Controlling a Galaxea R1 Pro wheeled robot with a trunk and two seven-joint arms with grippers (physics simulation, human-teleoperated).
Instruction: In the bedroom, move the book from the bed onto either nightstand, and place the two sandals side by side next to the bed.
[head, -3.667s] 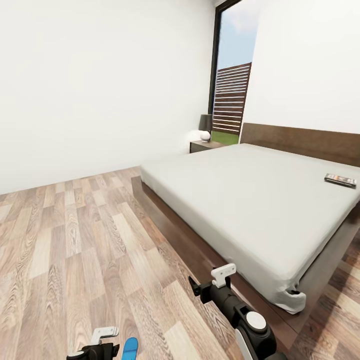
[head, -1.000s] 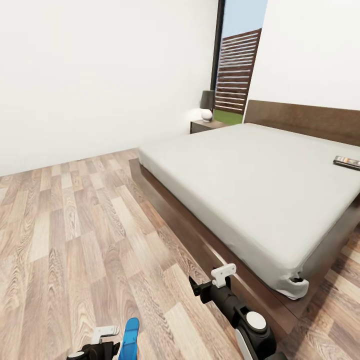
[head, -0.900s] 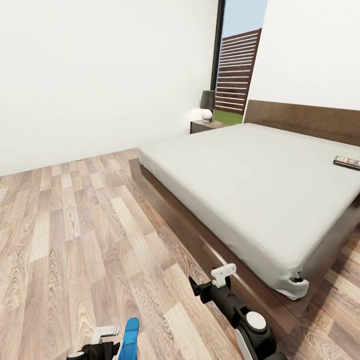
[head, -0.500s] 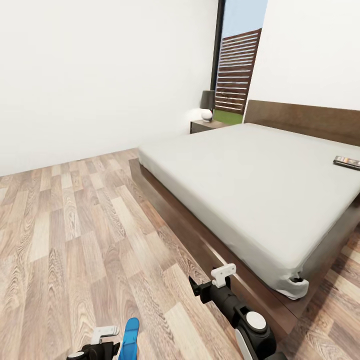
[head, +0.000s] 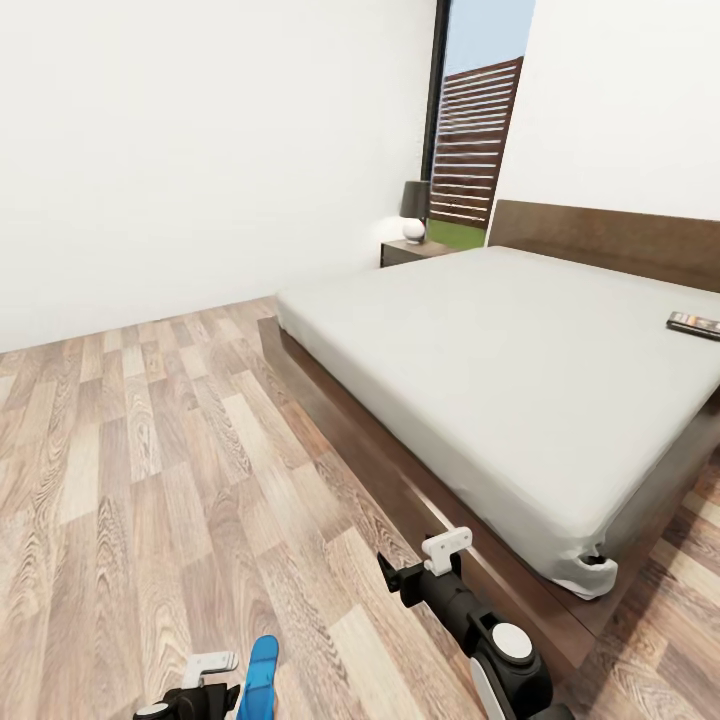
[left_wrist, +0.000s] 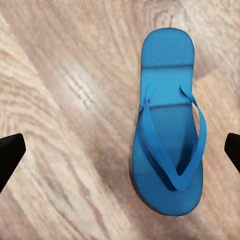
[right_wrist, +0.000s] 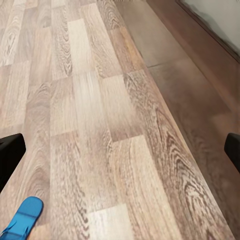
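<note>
One blue sandal lies flat on the wood floor, strap side up, just beside my left gripper. In the left wrist view the sandal lies below the open left gripper, offset toward one finger and untouched. My right gripper hangs open over the floor near the bed's foot corner; its wrist view catches a blue sandal tip. The book rests on the bed near its far right side. A nightstand stands by the headboard.
A dark lamp and a white ball sit on the nightstand. The bed's dark frame juts out low along the floor. Open plank floor spreads to the left, up to the white wall. A tall window stands behind the nightstand.
Over the last second nothing moved. Compared with 3.7 s ago the whole view has shifted, so the camera moved, and more of the sandal now shows.
</note>
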